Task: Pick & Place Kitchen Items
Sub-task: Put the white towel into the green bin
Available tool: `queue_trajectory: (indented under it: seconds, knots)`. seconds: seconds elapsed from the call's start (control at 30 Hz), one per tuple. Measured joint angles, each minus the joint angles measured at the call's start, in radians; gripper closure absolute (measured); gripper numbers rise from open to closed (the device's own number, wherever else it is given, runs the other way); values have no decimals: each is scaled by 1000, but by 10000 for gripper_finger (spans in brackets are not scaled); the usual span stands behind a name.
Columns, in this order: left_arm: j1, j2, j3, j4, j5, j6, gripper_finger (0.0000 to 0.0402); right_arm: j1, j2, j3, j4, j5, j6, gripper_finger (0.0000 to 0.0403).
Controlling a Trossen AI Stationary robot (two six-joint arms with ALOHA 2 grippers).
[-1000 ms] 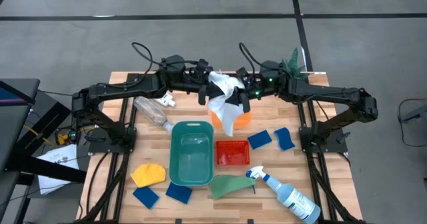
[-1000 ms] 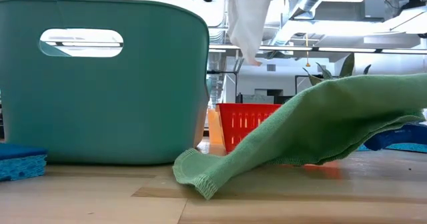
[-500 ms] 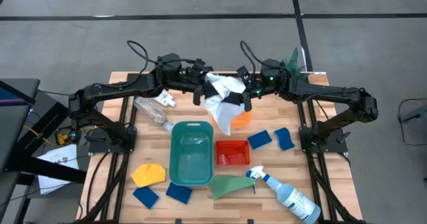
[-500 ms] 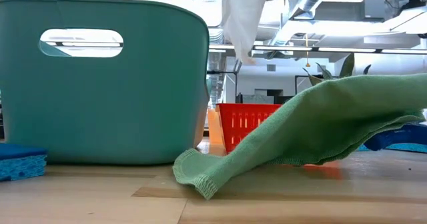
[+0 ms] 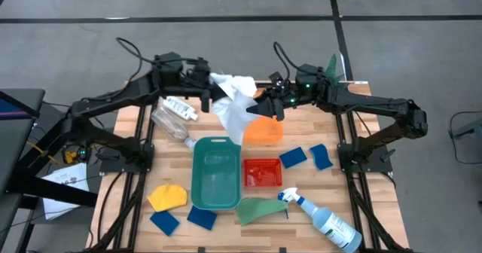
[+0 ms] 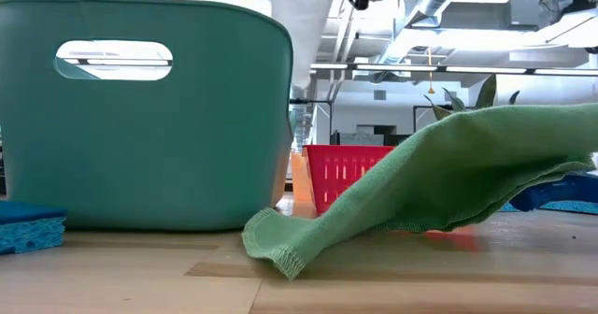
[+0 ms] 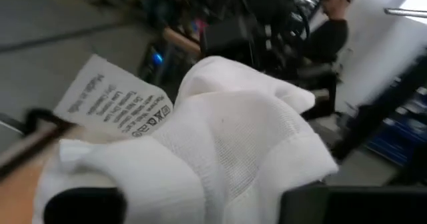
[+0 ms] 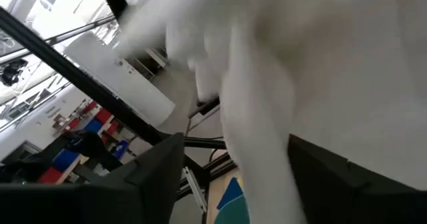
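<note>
A white cloth [image 5: 230, 105] hangs in the air over the table's far middle, with my left gripper [image 5: 209, 95] shut on it; in the low view it hangs down [image 6: 299, 24] behind the teal bin [image 5: 216, 172]. My right gripper [image 5: 269, 106] stands open just right of the cloth, whose white folds [image 8: 267, 71] fill its wrist view; whether they touch cannot be told. On the table lie a yellow cloth [image 5: 166, 197], a green cloth [image 5: 260, 208], several blue sponges [image 5: 292, 156], a spray bottle [image 5: 324, 219] and a small white bottle [image 5: 181, 107]. My left gripper holds the white cloth by a bunched upper part [image 7: 200, 151], next to its printed care label [image 7: 110, 104]. The fingers come level from the table's left; the bunch hides the fingertips. The cloth hangs slack below the hold, lifted clear of the table.
A red basket [image 5: 262, 172] stands right of the teal bin, an orange container [image 5: 263, 130] beyond it. A clear bottle [image 5: 169, 125] lies at the far left, and a potted plant [image 5: 330, 68] stands at the far right corner. A person [image 7: 330, 31] is in the room behind.
My right gripper has opened and let go of the white cloth. My left gripper has gone toward the table's left edge and a little up, carrying the cloth along. The cloth has swung left, off the orange container.
</note>
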Motion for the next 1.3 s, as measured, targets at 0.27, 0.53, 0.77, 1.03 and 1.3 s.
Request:
queue_trajectory:
  seconds: [0.27, 0.53, 0.77, 1.03, 1.3]
  knots:
    - [28, -63, 1, 39, -177, 54, 389, 15, 5, 0, -4, 0, 12, 158]
    - [26, -38, 2, 201, -290, 86, 389, 43, 9, -2, 38, -2, 23, 158]
    - [12, 15, 2, 409, -120, -3, 389, 36, 10, -2, 64, -2, 24, 158]
    - [-88, 90, 2, 684, -104, -83, 389, 19, 49, -4, 80, -2, 34, 158]
    - [-150, 90, 2, 675, 22, -133, 389, -19, 67, -2, 130, -24, 80, 158]
